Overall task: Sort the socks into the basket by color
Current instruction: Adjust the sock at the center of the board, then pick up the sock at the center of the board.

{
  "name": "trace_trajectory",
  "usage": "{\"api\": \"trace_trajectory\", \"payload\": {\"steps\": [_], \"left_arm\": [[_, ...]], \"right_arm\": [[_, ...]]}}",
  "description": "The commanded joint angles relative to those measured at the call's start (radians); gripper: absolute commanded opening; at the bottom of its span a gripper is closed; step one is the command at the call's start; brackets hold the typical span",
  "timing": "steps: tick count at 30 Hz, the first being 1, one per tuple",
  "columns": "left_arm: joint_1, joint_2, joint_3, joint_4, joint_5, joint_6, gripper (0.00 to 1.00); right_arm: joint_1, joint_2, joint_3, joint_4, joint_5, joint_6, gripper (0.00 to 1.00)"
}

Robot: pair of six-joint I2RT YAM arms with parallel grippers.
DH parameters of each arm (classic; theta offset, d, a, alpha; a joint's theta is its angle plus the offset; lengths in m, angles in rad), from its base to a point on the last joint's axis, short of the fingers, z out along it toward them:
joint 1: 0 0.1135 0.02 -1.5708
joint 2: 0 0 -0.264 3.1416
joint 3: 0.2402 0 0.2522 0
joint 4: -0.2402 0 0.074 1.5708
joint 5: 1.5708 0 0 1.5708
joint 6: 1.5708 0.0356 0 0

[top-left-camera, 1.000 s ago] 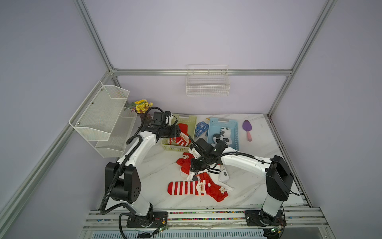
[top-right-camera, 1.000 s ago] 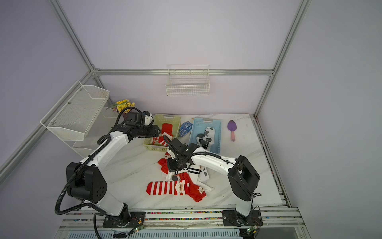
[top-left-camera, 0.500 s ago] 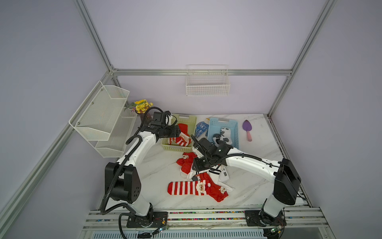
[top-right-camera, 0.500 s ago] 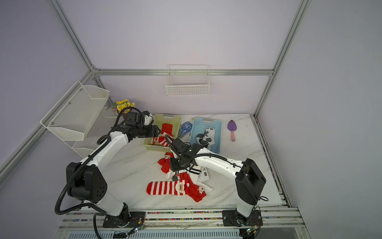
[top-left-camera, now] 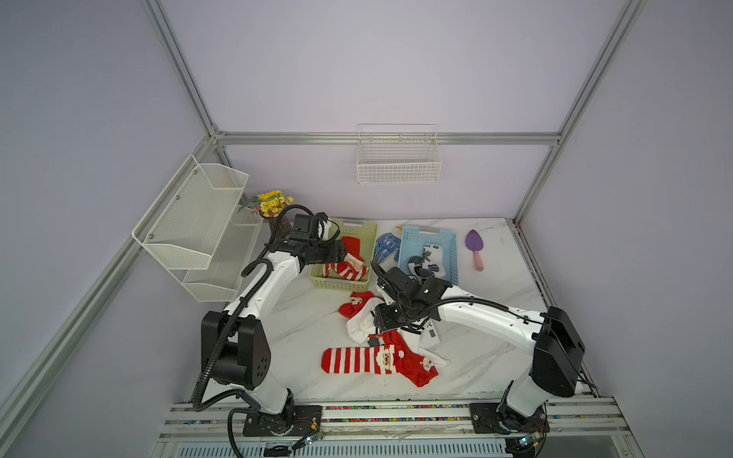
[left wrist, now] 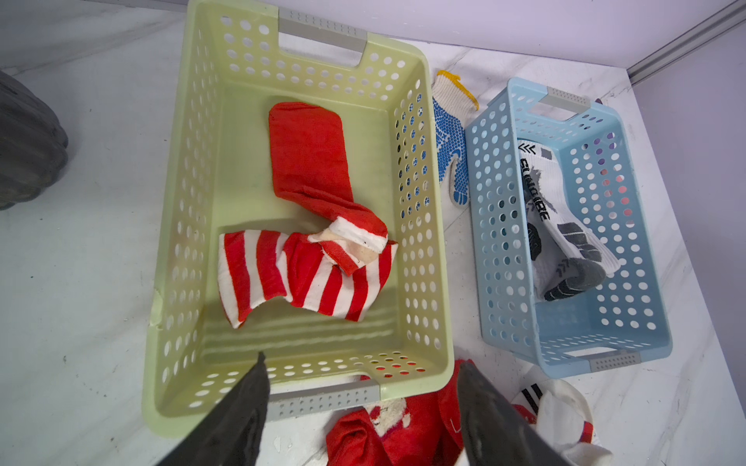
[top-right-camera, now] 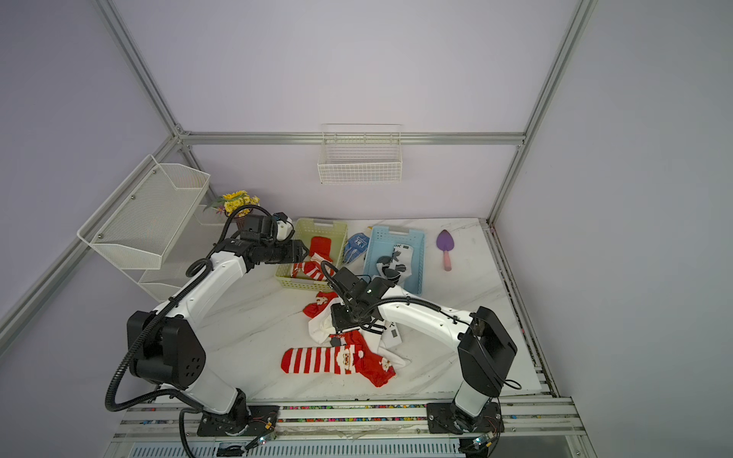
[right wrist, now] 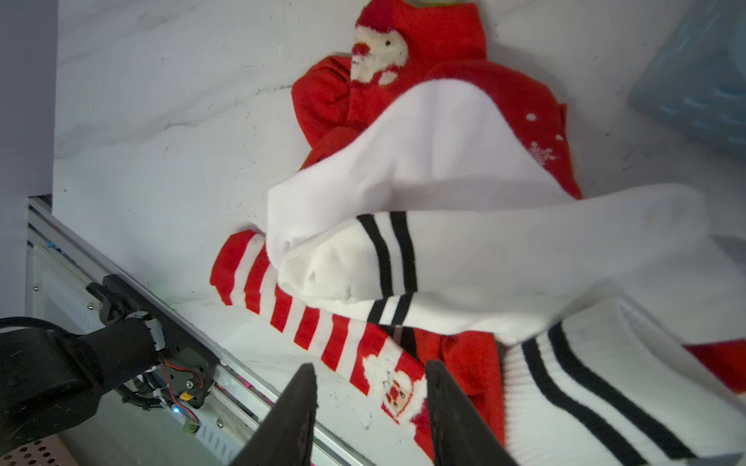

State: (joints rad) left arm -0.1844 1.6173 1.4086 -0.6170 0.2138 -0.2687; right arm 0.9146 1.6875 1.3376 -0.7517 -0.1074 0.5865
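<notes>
The left arm (top-left-camera: 273, 277) reaches over the pale green basket (left wrist: 177, 201), its jaws spread wide and empty above the near rim. Inside the basket lies a red sock with white stripes (left wrist: 306, 274), folded over itself. The blue basket (left wrist: 484, 242) just beside it holds a white sock with black and grey marks (left wrist: 565, 242), and a blue dotted glove (left wrist: 448, 153) lies between the two baskets. The right arm (top-left-camera: 484, 317) hangs over the heap on the marble surface (top-left-camera: 301, 317), jaws parted with nothing between them (whether they touch the fabric cannot be told). Under them lie a long striped Santa sock (top-left-camera: 357, 360), a white sock with black bands (right wrist: 484, 258) and a crumpled red Santa sock (top-left-camera: 353, 307), overlapping.
</notes>
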Motion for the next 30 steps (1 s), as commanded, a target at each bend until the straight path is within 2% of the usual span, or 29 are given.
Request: {"api": "trace_trajectory", "payload": {"steps": [1,11,17,24,30], "left_arm": [[0.005,-0.027,-0.028,0.020,0.016,0.005,0.73],[0.005,-0.026,-0.028,0.021,0.021,0.005,0.73],[0.005,-0.023,-0.029,0.022,0.022,0.006,0.73],[0.005,-0.022,-0.029,0.020,0.023,0.006,0.73],[0.005,-0.020,-0.029,0.021,0.027,0.005,0.73]], "right_arm": [[0.007,0.050,0.046,-0.013,0.036,-0.011,0.49],[0.011,0.142,0.101,-0.041,0.109,-0.033,0.54],[0.012,0.191,0.111,-0.054,0.146,-0.030,0.53],[0.012,0.223,0.112,-0.031,0.160,-0.029,0.33],[0.011,0.154,0.083,-0.003,0.164,-0.026,0.20]]}}
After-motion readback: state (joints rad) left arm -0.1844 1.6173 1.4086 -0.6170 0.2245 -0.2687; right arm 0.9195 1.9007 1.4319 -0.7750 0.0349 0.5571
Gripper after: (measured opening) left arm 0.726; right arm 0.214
